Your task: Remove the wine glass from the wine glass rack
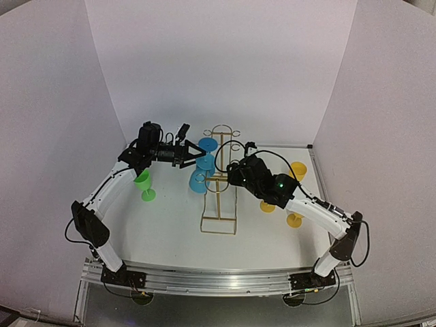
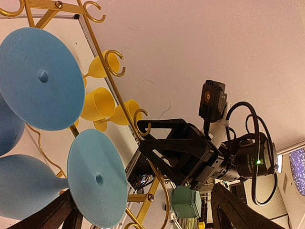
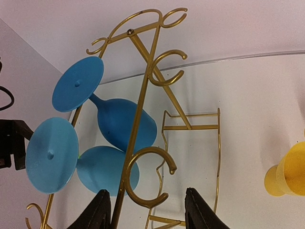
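The gold wire wine glass rack [image 1: 218, 232] stands mid-table. Two blue wine glasses hang upside down on its left side, the upper wine glass [image 1: 206, 154] above the lower one [image 1: 198, 181]. My left gripper [image 1: 196, 155] is open just left of them; in its wrist view the lower glass's round foot [image 2: 97, 176] lies beside the left finger [image 2: 62, 214]. My right gripper [image 1: 230, 172] is at the rack's right side, open. Its fingers straddle a gold hook [image 3: 147, 179] and the rail [image 3: 141, 95] without touching, with the blue bowls [image 3: 121, 121] behind.
A green wine glass [image 1: 144, 184] stands on the table under the left arm. Three yellow glasses [image 1: 298, 170] stand right of the rack, near the right arm. White walls close in the back and both sides.
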`<state>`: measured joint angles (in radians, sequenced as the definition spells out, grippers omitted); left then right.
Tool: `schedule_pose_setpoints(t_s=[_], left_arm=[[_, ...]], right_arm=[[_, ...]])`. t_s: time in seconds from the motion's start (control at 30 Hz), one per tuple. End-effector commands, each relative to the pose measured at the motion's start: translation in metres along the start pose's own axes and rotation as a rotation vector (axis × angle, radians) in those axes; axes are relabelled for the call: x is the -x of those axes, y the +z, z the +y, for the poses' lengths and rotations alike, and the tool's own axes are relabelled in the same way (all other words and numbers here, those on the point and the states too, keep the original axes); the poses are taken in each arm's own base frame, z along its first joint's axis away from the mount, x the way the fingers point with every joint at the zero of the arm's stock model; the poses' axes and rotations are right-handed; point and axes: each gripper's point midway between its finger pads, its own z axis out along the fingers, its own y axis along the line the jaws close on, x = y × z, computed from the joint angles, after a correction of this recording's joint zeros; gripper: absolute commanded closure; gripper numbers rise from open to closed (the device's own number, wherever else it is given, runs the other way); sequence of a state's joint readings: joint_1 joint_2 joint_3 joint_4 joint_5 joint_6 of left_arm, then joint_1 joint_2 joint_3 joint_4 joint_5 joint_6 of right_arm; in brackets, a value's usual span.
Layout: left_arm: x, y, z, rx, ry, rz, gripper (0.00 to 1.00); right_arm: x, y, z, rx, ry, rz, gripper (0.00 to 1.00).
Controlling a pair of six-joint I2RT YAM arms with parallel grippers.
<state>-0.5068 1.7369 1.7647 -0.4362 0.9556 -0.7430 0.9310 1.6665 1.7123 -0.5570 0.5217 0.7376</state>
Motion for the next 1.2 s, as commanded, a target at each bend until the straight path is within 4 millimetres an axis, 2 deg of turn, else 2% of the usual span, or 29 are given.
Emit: schedule_pose_setpoints(t_s=[0.0,0.1,0.27,0.53,0.63,0.77,0.83,0.9,1.03,1.17], left_arm=[[-0.053,0.001,0.142,0.373,-0.424,0.095,0.07],[-0.054,0.000,0.146,0.391,-0.413,0.097,0.07],[-0.069,-0.006,0.161,0.460,-0.430,0.128,0.07],[-0.078,-0.013,0.170,0.496,-0.439,0.142,0.07],[-0.062,-0.014,0.156,0.438,-0.419,0.115,0.07],[-0.030,-0.013,0.111,0.321,-0.334,0.069,0.07],[-0.024,-0.015,0.096,0.286,-0.326,0.063,0.07],[-0.026,-0.018,0.092,0.273,-0.342,0.068,0.07],[-0.033,-0.025,0.096,0.262,-0.384,0.080,0.08],[-0.026,-0.029,0.090,0.249,-0.343,0.064,0.08]], right_arm=[[-0.020,0.011,-0.046,-0.172,-0.085,0.078,0.53],[-0.021,0.012,-0.045,-0.169,-0.090,0.082,0.53],[-0.020,0.011,-0.044,-0.167,-0.092,0.083,0.53],[-0.018,0.012,-0.041,-0.162,-0.101,0.084,0.53],[-0.018,0.012,-0.042,-0.163,-0.102,0.085,0.53],[-0.019,0.012,-0.043,-0.168,-0.105,0.089,0.53],[-0.019,0.012,-0.043,-0.168,-0.104,0.088,0.53],[-0.019,0.012,-0.044,-0.172,-0.104,0.088,0.53],[-0.020,0.013,-0.046,-0.177,-0.106,0.093,0.53],[-0.021,0.013,-0.046,-0.178,-0.108,0.100,0.53]])
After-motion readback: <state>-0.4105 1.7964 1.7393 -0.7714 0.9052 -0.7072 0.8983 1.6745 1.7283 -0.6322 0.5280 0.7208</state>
